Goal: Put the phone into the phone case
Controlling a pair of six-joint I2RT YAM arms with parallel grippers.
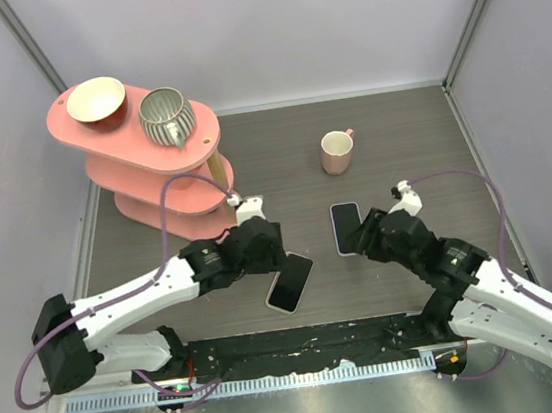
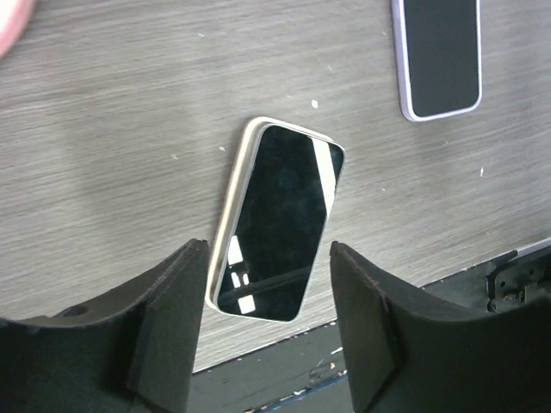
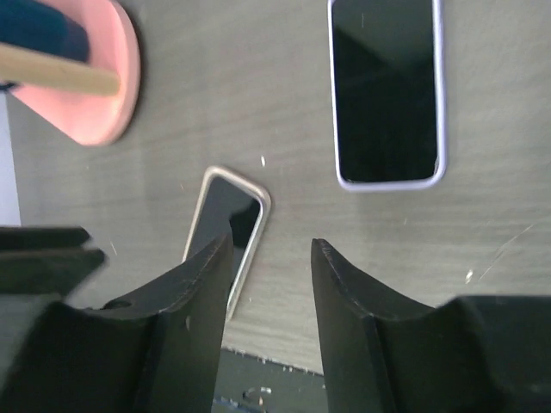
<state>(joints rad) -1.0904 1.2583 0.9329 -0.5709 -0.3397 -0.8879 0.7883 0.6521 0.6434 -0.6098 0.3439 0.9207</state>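
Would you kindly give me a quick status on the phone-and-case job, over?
Left gripper open, poised over phone, not gripping. Right gripper open, just short of lavender case. Phone and case flat on table, apart. Nothing between them.

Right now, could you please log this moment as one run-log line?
left gripper: open above phone | right gripper: open, near lavender case | phone: flat on table, apart from case, not inserted

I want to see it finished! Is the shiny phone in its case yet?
Not yet. The phone lies flat on the table, apart from the purple case, with a gap between them.
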